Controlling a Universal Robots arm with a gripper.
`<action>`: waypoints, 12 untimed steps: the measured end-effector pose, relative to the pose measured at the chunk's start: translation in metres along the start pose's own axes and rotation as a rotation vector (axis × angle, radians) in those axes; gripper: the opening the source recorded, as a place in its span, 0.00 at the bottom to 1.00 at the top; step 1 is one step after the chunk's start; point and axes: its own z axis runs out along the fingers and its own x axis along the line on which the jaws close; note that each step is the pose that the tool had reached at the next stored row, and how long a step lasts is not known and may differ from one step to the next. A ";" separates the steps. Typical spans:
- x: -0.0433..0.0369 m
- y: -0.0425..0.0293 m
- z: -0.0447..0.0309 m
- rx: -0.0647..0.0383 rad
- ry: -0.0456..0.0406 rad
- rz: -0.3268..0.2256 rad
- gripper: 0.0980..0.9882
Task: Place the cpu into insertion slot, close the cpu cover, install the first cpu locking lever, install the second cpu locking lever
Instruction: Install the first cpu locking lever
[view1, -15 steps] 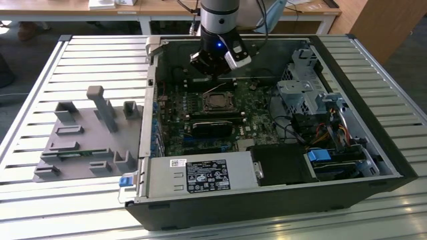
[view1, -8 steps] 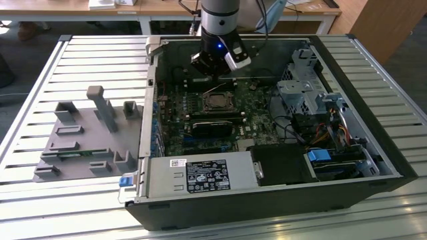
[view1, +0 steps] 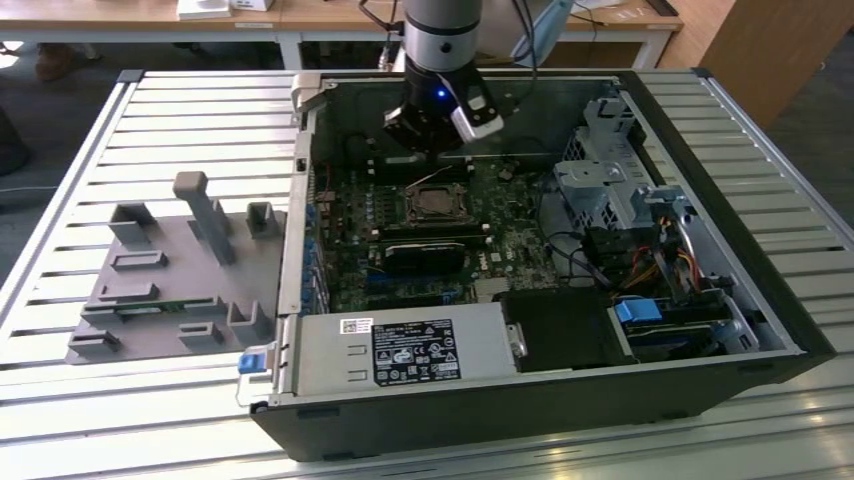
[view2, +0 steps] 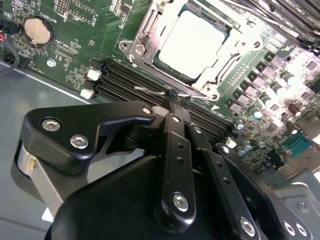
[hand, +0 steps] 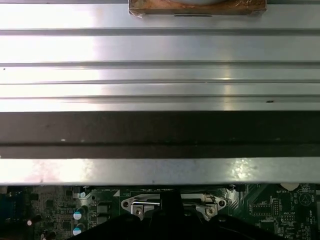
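Inside the computer case (view1: 534, 410), the claw (view2: 175, 97) pinches a wire locking lever (view2: 147, 90) beside the insertion slot (view2: 129, 48), where the cpu (view2: 192, 42) lies under the closed cpu cover (view2: 225, 62)

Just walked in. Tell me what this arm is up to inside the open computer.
The black gripper on the robot arm is inside the open black computer case, at the edge of the square motherboard socket. The small square silvery chip already sits in the socket, and the thin silvery metal frame cover lies flat around it. The gripper's fingertips are closed on a thin wire locking lever beside the socket.
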 end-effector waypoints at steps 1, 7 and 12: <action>-0.0005 0.0001 0.0004 0.000 0.0000 0.000 0.01; -0.0029 0.0011 0.0024 0.000 0.0000 0.000 0.01; -0.0054 0.0019 0.0040 0.000 0.0001 0.000 0.01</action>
